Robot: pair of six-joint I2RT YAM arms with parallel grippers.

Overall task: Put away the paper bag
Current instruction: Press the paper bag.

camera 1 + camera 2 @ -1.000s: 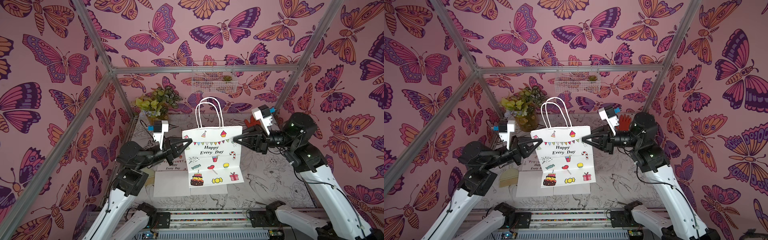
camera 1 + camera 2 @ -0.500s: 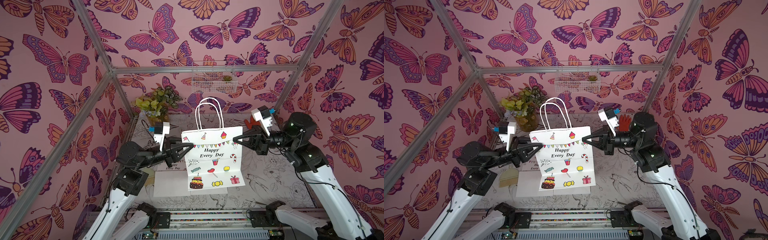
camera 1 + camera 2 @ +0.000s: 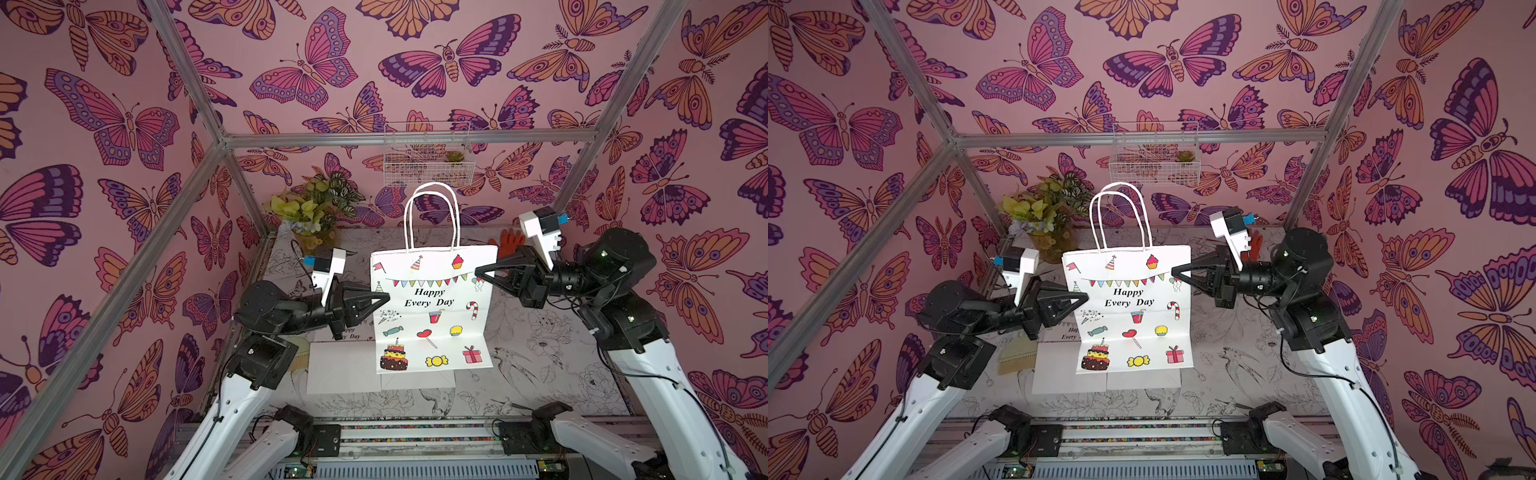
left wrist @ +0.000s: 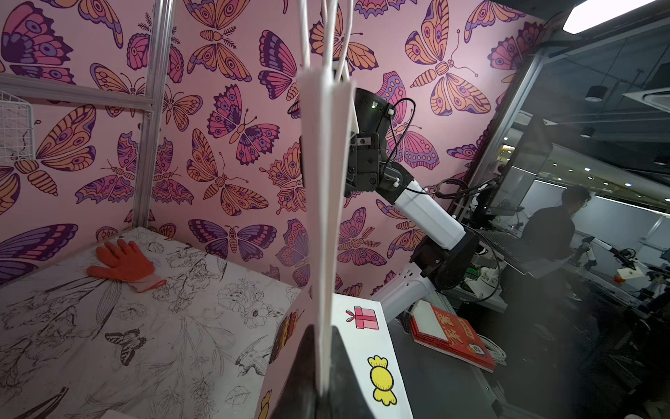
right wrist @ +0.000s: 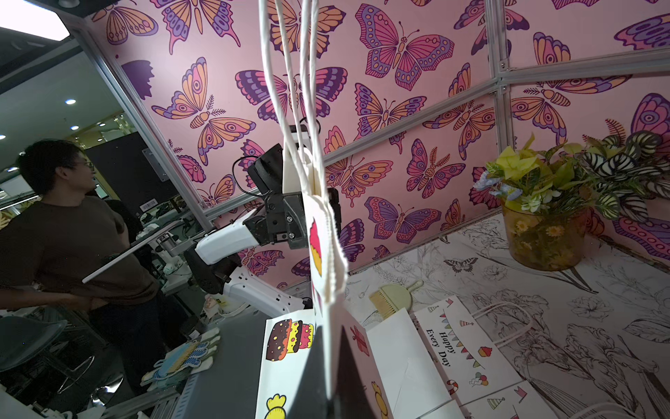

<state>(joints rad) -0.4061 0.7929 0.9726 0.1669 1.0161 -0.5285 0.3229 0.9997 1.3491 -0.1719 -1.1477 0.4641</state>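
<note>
The white paper bag (image 3: 432, 307) (image 3: 1129, 311), printed "Happy Every Day", hangs flat and upright above the table, its rope handles pointing up. My left gripper (image 3: 386, 296) (image 3: 1086, 296) is shut on its left edge, about halfway down. My right gripper (image 3: 478, 270) (image 3: 1174, 272) is shut on the right edge, a little higher. In the left wrist view the bag (image 4: 326, 217) runs edge-on out of my left gripper (image 4: 323, 337). The right wrist view shows the bag (image 5: 326, 254) pinched the same way in my right gripper (image 5: 330, 337).
Other flat paper bags (image 3: 345, 370) (image 5: 464, 348) lie on the table under the held one. A potted plant (image 3: 316, 216) stands at the back left, an orange glove (image 3: 509, 241) at the back right, a small brush (image 5: 391, 299) near the left arm. A wire basket (image 3: 428, 158) hangs on the back wall.
My left gripper has shifted a little lower on the bag's left edge. The bag has moved slightly to the right and still hangs between both grippers.
</note>
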